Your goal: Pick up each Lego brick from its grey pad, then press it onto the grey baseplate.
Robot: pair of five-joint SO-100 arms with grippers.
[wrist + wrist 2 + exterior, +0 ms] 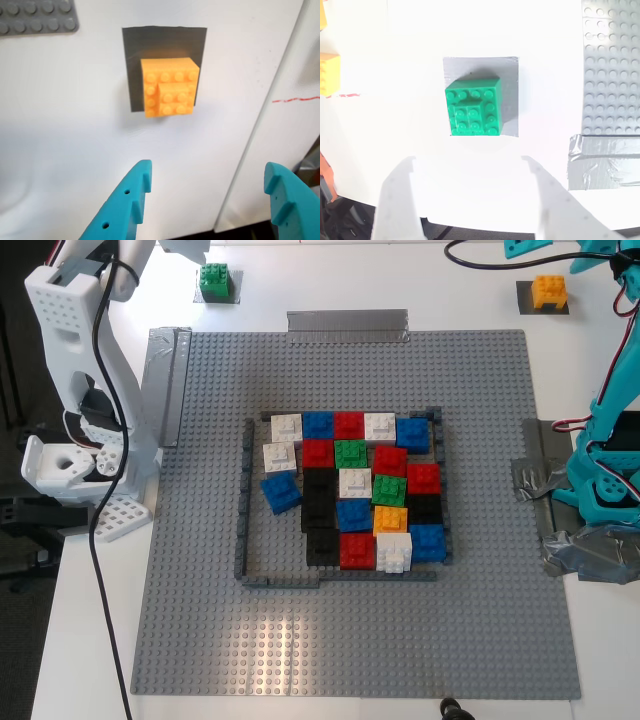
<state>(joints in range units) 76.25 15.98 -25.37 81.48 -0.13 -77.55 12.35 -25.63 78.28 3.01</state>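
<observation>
An orange-yellow Lego brick [549, 290] [169, 87] sits on its grey pad [524, 295] [135, 45] at the back of the exterior view's right. My first gripper [207, 170], teal, hovers open just short of it, holding nothing. A green Lego brick [214, 280] [473, 106] rests on its grey pad [232, 297] [510, 90] at the back of the exterior view's left. My second gripper [469, 161], white, hangs open near it, also holding nothing. The big grey baseplate [200, 590] [610, 75] fills the table's middle.
A low dark-grey frame [243, 530] on the baseplate encloses several coloured bricks [350, 490]. Duct-tape strips [347, 325] hold the plate's edges. The white arm's base [80, 440] and a black cable [100, 540] stand at the exterior view's left, the teal arm's base [610, 490] at its right.
</observation>
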